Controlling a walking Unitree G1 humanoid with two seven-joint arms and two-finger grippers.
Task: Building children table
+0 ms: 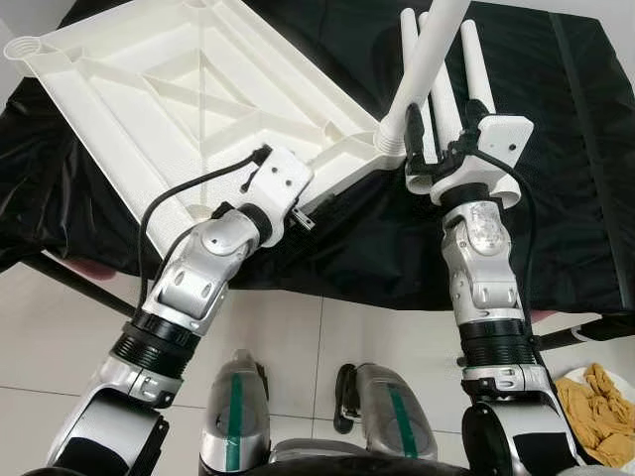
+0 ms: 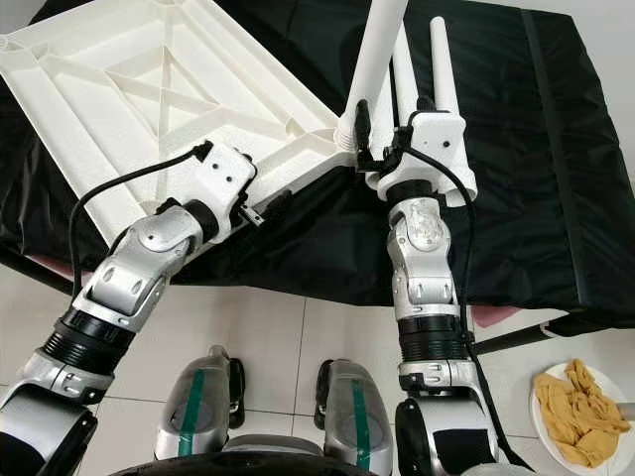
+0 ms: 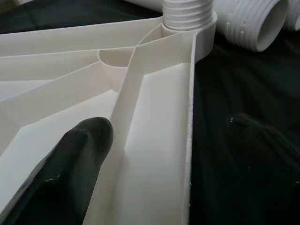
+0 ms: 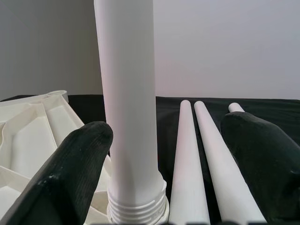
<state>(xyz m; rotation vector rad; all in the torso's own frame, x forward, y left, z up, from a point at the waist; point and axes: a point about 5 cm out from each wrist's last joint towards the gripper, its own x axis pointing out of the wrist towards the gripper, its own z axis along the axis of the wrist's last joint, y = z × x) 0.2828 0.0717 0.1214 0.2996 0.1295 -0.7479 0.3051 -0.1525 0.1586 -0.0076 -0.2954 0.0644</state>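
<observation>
The white plastic table top [image 1: 179,89] lies upside down on a black cloth, ribs facing up. One white leg [image 1: 427,59] stands upright in the near right corner socket [image 3: 187,18], its thread showing at the base [image 4: 136,208]. My right gripper [image 4: 168,126] is open, level with the leg's lower end; the leg stands close beside one finger [image 4: 70,173] and the other finger is well clear of it. My left gripper [image 1: 303,213] is open and straddles the top's near rim [image 3: 191,117], one finger [image 3: 70,173] inside the tray-like underside. Three more legs [image 1: 476,64] lie side by side behind the right gripper.
The black cloth [image 1: 575,149] covers a low surface whose front edge hangs toward the tiled floor [image 1: 327,337]. A white plate with a crumpled yellow cloth [image 1: 600,402] sits on the floor at right. An empty threaded socket [image 1: 25,47] marks the top's far left corner.
</observation>
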